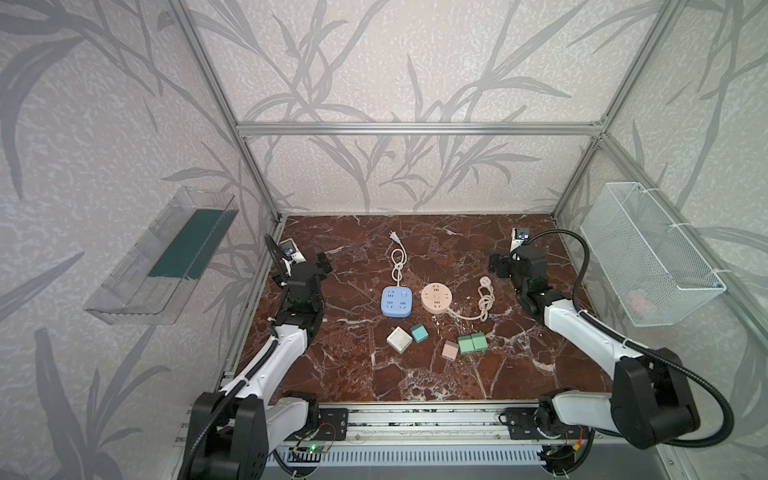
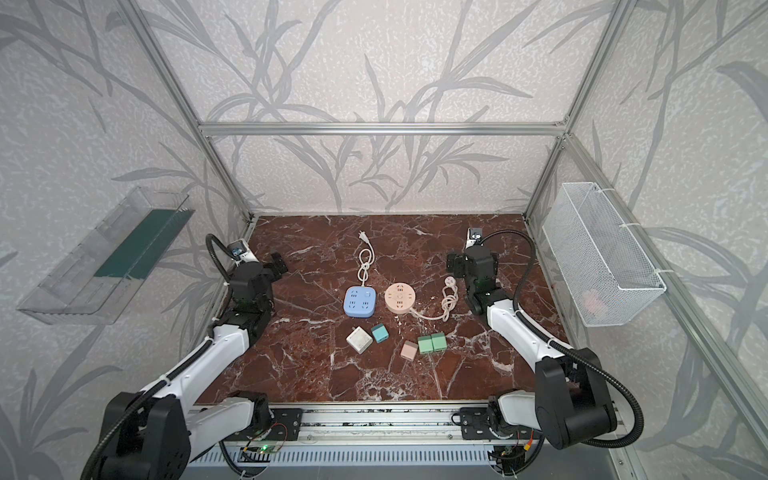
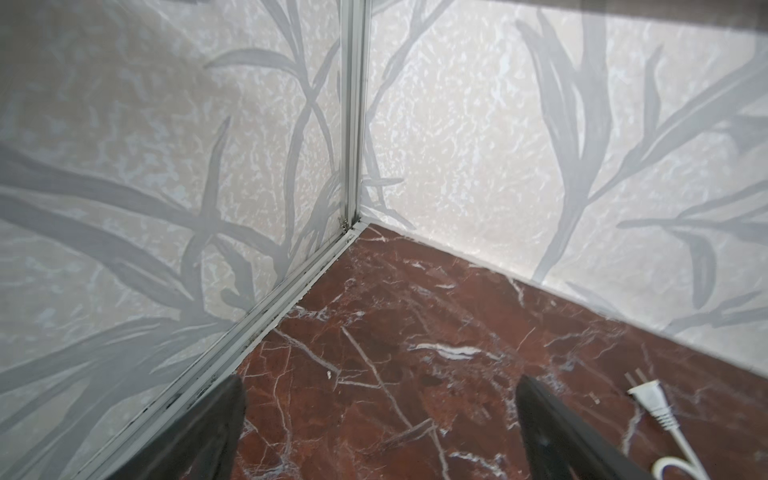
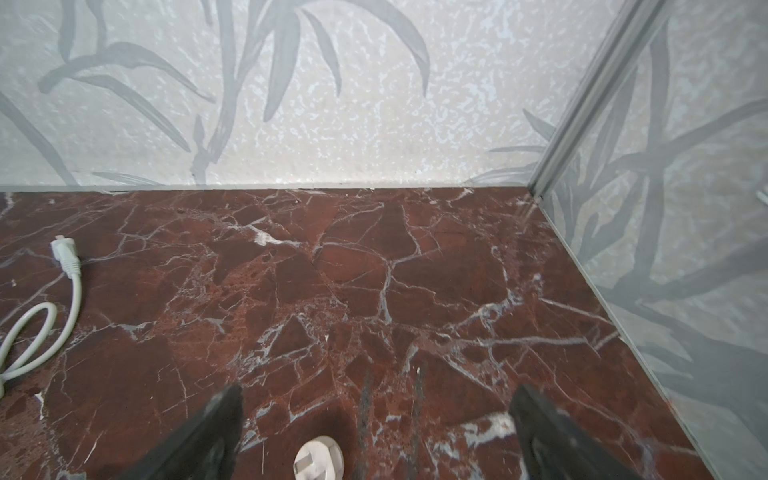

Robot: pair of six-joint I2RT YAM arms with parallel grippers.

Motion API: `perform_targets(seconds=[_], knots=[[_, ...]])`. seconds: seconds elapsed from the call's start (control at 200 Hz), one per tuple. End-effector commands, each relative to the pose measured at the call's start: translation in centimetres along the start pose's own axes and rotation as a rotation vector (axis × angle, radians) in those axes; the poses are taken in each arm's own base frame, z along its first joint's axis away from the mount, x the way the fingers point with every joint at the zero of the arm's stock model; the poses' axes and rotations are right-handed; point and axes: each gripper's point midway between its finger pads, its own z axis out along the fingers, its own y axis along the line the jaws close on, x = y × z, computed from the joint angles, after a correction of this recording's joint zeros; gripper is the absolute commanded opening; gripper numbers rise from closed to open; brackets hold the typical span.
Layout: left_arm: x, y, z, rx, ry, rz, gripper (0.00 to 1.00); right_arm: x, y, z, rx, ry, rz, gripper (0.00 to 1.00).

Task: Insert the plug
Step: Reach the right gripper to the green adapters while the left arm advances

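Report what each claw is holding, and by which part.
Nothing is held. The left claw and the right claw both stand open and empty; the white plug and the pink plug lie loose on the table.

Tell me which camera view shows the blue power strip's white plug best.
The left wrist view: the white plug is large there, with both flat pins clear. In the right wrist view the plug is smaller, its pins barely showing. In both top views the plug is tiny.
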Motion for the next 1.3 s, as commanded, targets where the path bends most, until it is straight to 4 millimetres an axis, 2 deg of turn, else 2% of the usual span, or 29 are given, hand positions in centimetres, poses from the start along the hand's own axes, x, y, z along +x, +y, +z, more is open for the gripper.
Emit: perform_targets(seconds=[0.0, 0.215, 0.39, 0.59, 0.755, 0.905, 1.1, 1.295], knots=[[3.3, -0.4, -1.6, 0.016, 0.202, -0.019, 0.99, 3.9, 0.6, -2.4, 0.067, 0.192, -0.066, 0.99], [5.0, -3.4, -6.0, 0.110, 0.360, 0.077, 0.99, 6.4, 4.0, -6.8, -0.040, 0.330, -0.110, 1.00], [6.0, -6.0, -9.7, 0.156, 0.412, 0.239, 0.99, 8.2, 4.9, -10.0, -0.124, 0.431, -0.095, 0.99], [6.3, -7.0, -13.2, 0.180, 0.424, 0.390, 0.99, 10.3, 6.1, -12.7, -0.213, 0.559, -0.082, 0.97], [7.7, -9.9, -15.7, 0.362, 0.425, 0.416, 0.99, 11.7, 7.0, -13.9, -0.231, 0.604, -0.079, 0.97], [8.1, -10.1, -16.3, 0.386, 0.456, 0.285, 0.99, 12.0, 8.2, -15.2, -0.257, 0.601, -0.076, 0.96], [10.9, -12.2, -18.1, 0.462, 0.634, 0.446, 0.99, 12.2, 8.4, -15.8, -0.251, 0.597, -0.106, 0.93], [13.0, -13.4, -19.4, 0.516, 0.730, 0.458, 0.99, 13.1, 8.7, -15.8, -0.275, 0.616, -0.108, 0.90]])
